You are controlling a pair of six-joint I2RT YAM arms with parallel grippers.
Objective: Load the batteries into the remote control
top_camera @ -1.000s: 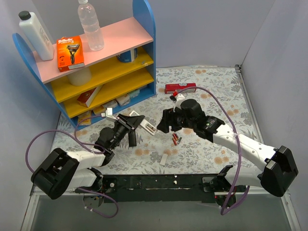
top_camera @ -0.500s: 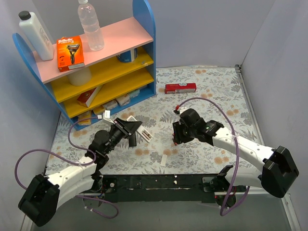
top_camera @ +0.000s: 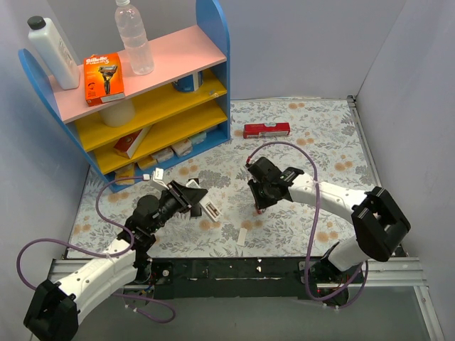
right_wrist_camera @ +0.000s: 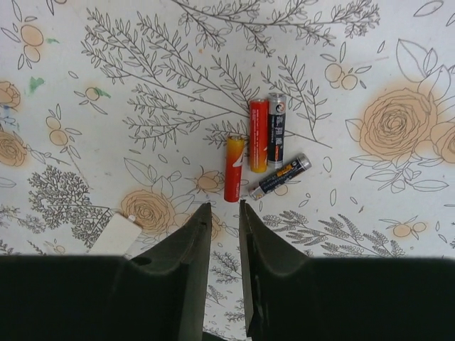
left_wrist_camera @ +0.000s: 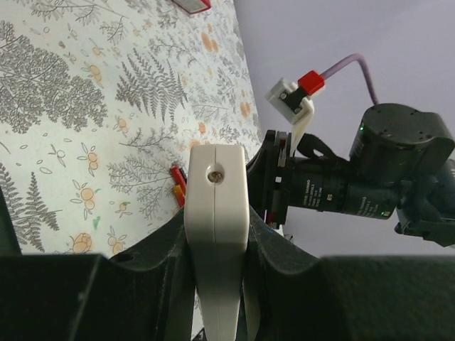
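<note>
Batteries (right_wrist_camera: 258, 135) lying three parallel, fourth slanted, right fingers (right_wrist_camera: 188, 270) narrowly apart, empty, left fingers (left_wrist_camera: 156, 284) gripping remote (left_wrist_camera: 217, 213) lengthwise

The batteries (right_wrist_camera: 258, 135) wear glossy printed wrappers, and the dark ones show silvery metal end caps. The remote control (left_wrist_camera: 217, 213) is smooth off-white plastic with a satin sheen. The right hand (right_wrist_camera: 223, 213) is dark matt plastic. The bench (right_wrist_camera: 106, 71) carries a matt, flower-printed covering. The water bottle (top_camera: 134, 39) is clear glossy plastic.
</note>
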